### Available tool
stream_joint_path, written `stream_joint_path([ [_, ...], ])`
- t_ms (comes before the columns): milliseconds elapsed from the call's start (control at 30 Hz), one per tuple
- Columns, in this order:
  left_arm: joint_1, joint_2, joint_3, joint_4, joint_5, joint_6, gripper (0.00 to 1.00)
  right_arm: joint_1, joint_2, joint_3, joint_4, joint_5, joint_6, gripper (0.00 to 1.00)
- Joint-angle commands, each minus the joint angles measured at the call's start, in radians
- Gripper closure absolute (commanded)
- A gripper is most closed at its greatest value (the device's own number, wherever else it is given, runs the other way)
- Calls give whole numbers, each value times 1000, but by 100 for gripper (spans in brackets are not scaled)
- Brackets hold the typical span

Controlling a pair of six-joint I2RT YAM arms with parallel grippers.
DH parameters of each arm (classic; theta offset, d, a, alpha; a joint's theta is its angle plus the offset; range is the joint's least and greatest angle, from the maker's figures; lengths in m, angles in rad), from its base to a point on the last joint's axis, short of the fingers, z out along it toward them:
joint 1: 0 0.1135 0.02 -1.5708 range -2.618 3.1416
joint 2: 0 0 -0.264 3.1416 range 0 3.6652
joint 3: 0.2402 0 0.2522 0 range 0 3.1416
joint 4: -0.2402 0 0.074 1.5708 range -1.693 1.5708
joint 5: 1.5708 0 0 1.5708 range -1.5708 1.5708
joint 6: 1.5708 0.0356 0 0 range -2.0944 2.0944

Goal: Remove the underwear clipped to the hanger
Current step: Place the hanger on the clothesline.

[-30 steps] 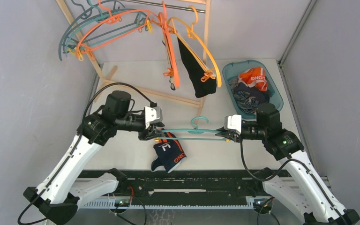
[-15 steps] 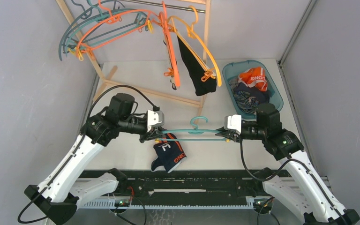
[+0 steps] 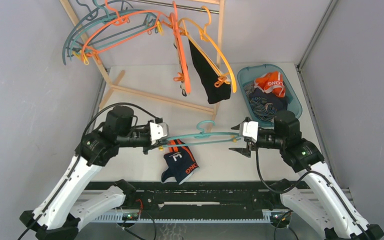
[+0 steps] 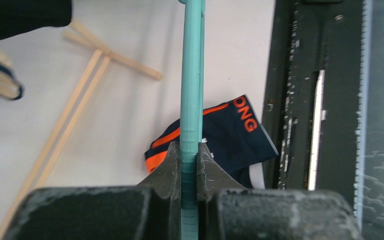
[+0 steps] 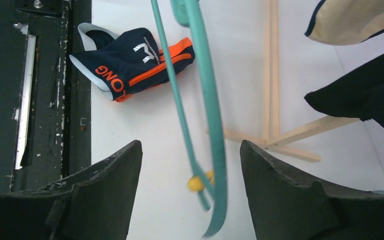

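L end effector (image 4: 190, 152) clamped tight, R end effector (image 5: 190, 150) jaws apart

The right fingers (image 5: 110, 175) have sprung apart and let go of the right end of the teal hanger (image 3: 200, 136), which now passes loosely between them. The left fingers (image 4: 167, 170) have closed tight onto the hanger's left end. The left arm has drawn back toward the left. The hanger, level before, now slants, with its hook shifted left.

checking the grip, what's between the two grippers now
The teal hanger spans from the left gripper, which clamps it, to the open right gripper; the top view shows it.
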Motion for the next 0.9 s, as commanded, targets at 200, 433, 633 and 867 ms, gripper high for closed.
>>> stream_joint_path([
  [200,57,-159,125,-96,-393,31,100,-49,-22,7,78,29,64,26],
  [433,194,-222,207,-167,-566,22,100,-64,-7,7,81,57,65,26],
  [633,252,-234,285,-233,-618,13,100,-66,1,6,82,73,62,26],
  [867,251,-233,385,-367,-652,54,100,-66,8,6,80,72,63,26],
])
